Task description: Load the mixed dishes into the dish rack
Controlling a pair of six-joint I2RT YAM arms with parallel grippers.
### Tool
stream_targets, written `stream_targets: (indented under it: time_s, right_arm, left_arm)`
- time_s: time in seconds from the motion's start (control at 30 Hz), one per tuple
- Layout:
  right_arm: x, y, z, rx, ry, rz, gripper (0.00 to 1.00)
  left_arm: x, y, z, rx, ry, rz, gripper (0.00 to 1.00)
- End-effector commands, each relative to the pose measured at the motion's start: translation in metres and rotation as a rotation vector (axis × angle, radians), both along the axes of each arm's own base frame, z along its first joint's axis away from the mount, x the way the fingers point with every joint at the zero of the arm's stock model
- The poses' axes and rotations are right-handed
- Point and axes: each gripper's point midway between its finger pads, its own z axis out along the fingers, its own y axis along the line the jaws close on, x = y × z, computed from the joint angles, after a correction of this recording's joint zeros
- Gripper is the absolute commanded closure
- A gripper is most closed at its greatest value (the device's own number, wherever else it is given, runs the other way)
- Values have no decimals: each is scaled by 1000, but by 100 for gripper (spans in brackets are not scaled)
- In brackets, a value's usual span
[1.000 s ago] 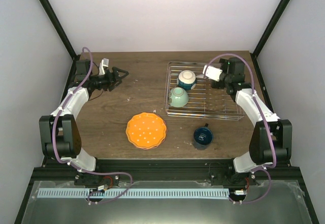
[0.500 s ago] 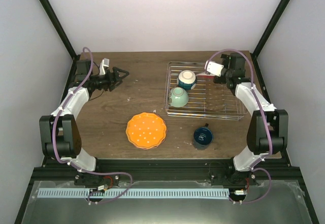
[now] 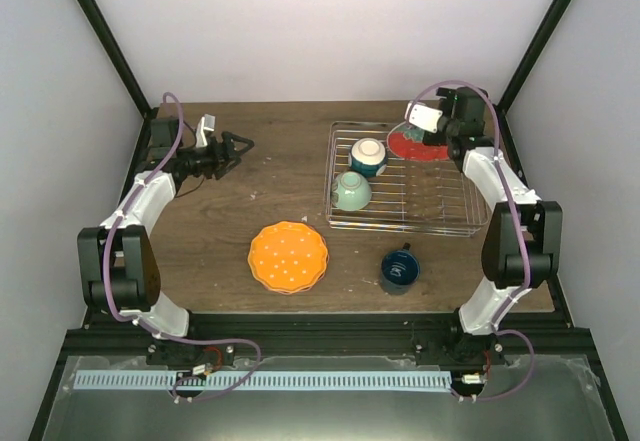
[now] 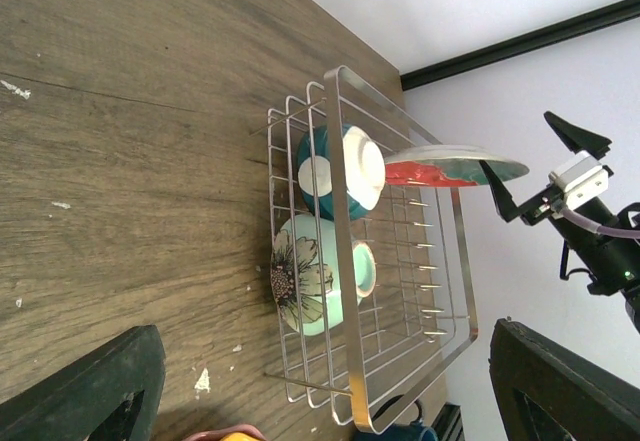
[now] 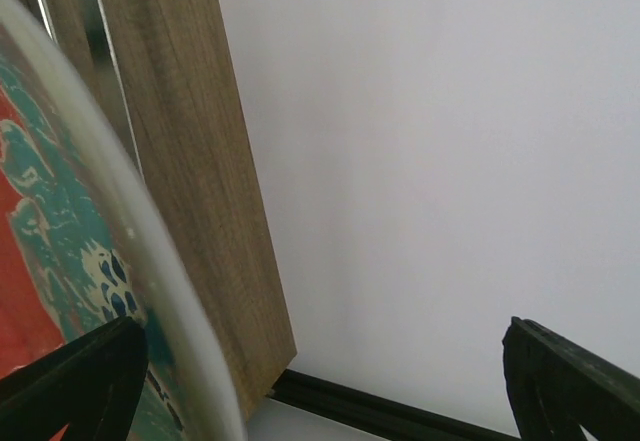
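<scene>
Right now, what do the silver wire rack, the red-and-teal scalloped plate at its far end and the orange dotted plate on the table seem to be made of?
silver wire rack: metal, probably steel, with a bright finish; the thin bars glint.
red-and-teal scalloped plate: likely glazed ceramic; it has a glossy painted face and a thick cream rim.
orange dotted plate: smooth, even colour; ceramic or melamine, the look leaves it open.

In the silver wire rack point(image 3: 440, 201), the far bowl point(image 4: 340, 168) is teal-blue outside with a cream foot and cream inside. The near bowl point(image 4: 310, 286) is pale green with a dark line-drawn flower, and the red plate point(image 3: 412, 147) at the rack's far edge has a mottled teal band flecked with cream and dark blue, and a cream rim. In front of the rack, on the brown wood-grain table point(image 3: 280, 161), the orange plate point(image 3: 288, 257) carries pale dots and the mug point(image 3: 399, 270) is dark blue.
</scene>
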Motion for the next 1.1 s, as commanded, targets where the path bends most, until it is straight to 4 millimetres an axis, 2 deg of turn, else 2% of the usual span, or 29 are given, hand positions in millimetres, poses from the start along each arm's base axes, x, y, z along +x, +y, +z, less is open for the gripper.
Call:
stream_targets:
  time_s: [0.0, 0.23, 0.43, 0.57, 0.73, 0.83, 1.07]
  right_arm:
    - [16, -7, 29, -15, -94, 2, 2]
    - [25, -9, 28, -10, -103, -1, 2]
    - [14, 1, 29, 28, -71, 46, 1]
    - [16, -7, 24, -13, -83, 32, 0]
    - [21, -5, 39, 13, -101, 46, 0]
    - [20, -5, 39, 12, -100, 47, 0]
    - [-1, 2, 45, 56, -81, 62, 0]
  left_arm:
    - [5, -1, -1, -3, -12, -1, 10]
    - [5, -1, -2, -5, -8, -3, 10]
    - [4, -1, -2, 1, -9, 1, 10]
    - [4, -1, -2, -1, -10, -5, 10]
    - [5, -2, 0, 2, -10, -13, 10]
    - [4, -2, 1, 1, -14, -16, 10]
    - [2, -2, -2, -4, -10, -14, 10]
